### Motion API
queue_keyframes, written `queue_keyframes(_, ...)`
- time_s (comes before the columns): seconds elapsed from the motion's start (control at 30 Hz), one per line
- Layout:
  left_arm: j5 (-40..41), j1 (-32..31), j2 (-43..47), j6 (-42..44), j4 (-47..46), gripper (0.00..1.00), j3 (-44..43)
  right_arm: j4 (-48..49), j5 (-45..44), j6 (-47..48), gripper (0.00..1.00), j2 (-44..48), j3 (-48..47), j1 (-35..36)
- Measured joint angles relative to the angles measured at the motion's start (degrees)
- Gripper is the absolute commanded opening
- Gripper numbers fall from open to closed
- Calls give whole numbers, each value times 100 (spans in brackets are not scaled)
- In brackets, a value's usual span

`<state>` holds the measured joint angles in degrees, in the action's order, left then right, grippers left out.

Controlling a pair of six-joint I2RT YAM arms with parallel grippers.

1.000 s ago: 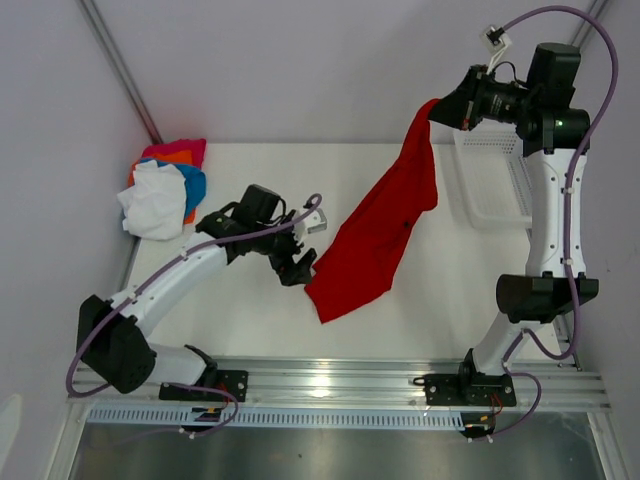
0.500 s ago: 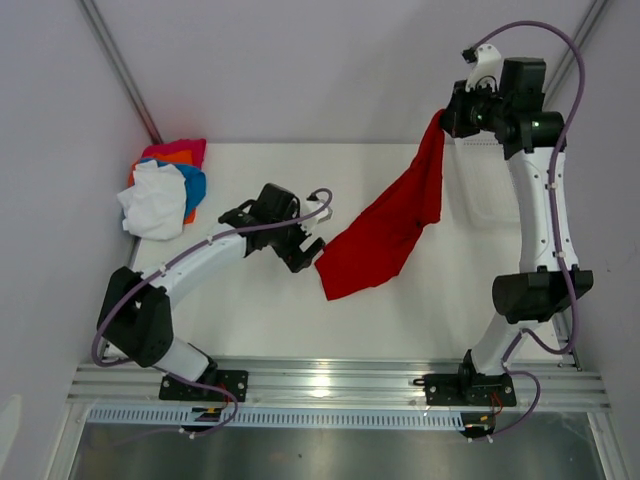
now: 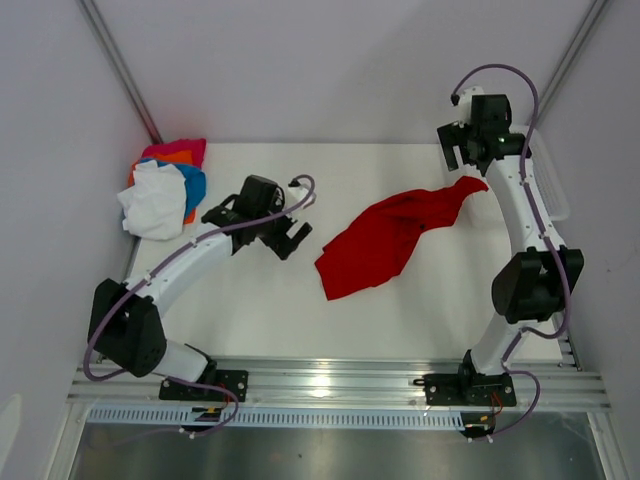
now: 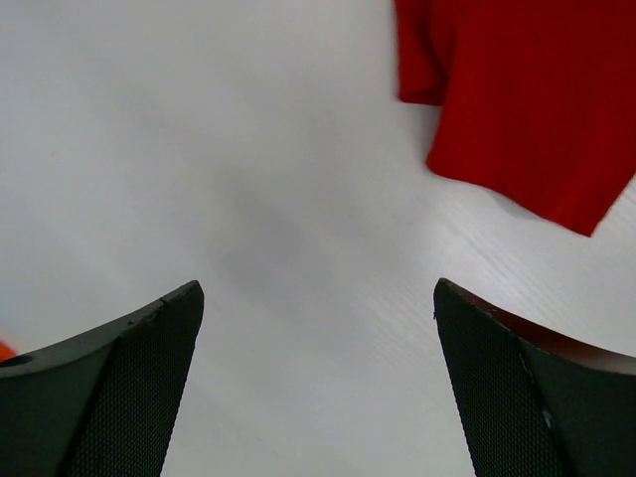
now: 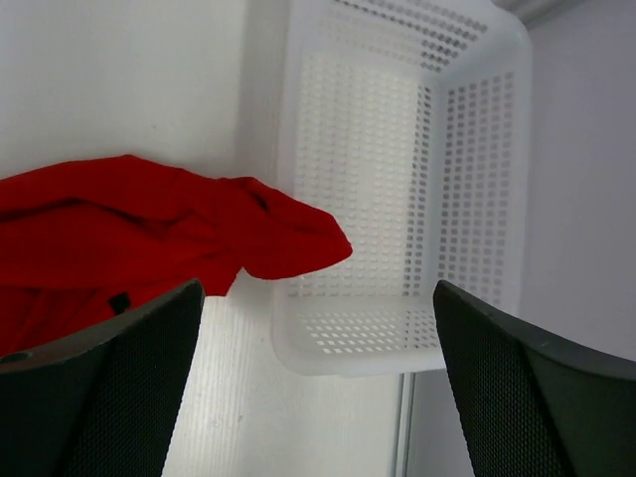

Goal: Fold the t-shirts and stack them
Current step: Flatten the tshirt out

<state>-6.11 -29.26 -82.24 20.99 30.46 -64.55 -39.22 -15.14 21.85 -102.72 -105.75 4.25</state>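
The red t-shirt [image 3: 385, 235], which hung from the raised right gripper [image 5: 318, 298] a second ago, has dropped and now lies crumpled on the table [image 3: 250, 310], right of centre. One end of it trails toward the white mesh basket [image 5: 467, 199]. The right gripper's fingers stand spread and empty above that end. The left gripper [image 4: 318, 298], likewise released and holding nothing, hovers over bare table just left of the shirt. The other t-shirts [image 3: 163, 195], white, orange, pink and blue, lie heaped at the far left corner.
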Motion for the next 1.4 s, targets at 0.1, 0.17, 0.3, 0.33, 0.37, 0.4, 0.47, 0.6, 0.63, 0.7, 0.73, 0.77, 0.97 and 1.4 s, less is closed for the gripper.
queue_keyframes(0.1,7,553,55,-68,7,99,-122,-273,721,160,99,291,39,205)
queue_keyframes(0.17,-7,1016,142,-160,-26,99,-236,-227,992,411,99,638,374,599)
queue_keyframes(0.3,-2,1784,614,-315,-175,99,-293,-258,1475,1010,95,1283,1342,2050)
queue_keyframes(0.33,-9,1919,772,-361,-212,99,-293,-258,1613,1130,94,1241,1408,2326)
queue_keyframes(0.37,-13,2011,918,-407,-251,99,-293,-251,1740,1211,93,1158,1464,2509)
queue_keyframes(0.4,-37,2103,1054,-437,-291,99,-293,-247,1836,1294,92,1043,1523,2614)
queue_keyframes(0.47,-101,2229,1270,-474,-321,99,-291,-238,1912,1427,91,743,1635,2719)
queue_keyframes(0.6,-177,2369,1447,-542,-369,99,-205,-138,1803,1631,91,-42,1759,2900)
queue_keyframes(0.63,-181,2382,1458,-553,-385,99,-157,-116,1757,1668,91,-214,1768,2946)
queue_keyframes(0.7,-208,2400,1462,-564,-378,99,-35,-68,1742,1740,90,-568,1762,3021)
queue_keyframes(0.73,-223,2409,1462,-577,-374,99,24,-76,1773,1773,90,-723,1729,3040)
queue_keyframes(0.77,-234,2417,1462,-595,-356,99,61,-118,1849,1794,89,-911,1650,3062)
queue_keyframes(0.97,-313,2426,1458,-601,-339,99,85,-632,2704,1895,88,-1650,695,3171)
queue_keyframes(1.4,-323,2430,1394,-599,-339,99,85,-1008,3169,2006,87,-2074,343,3738)
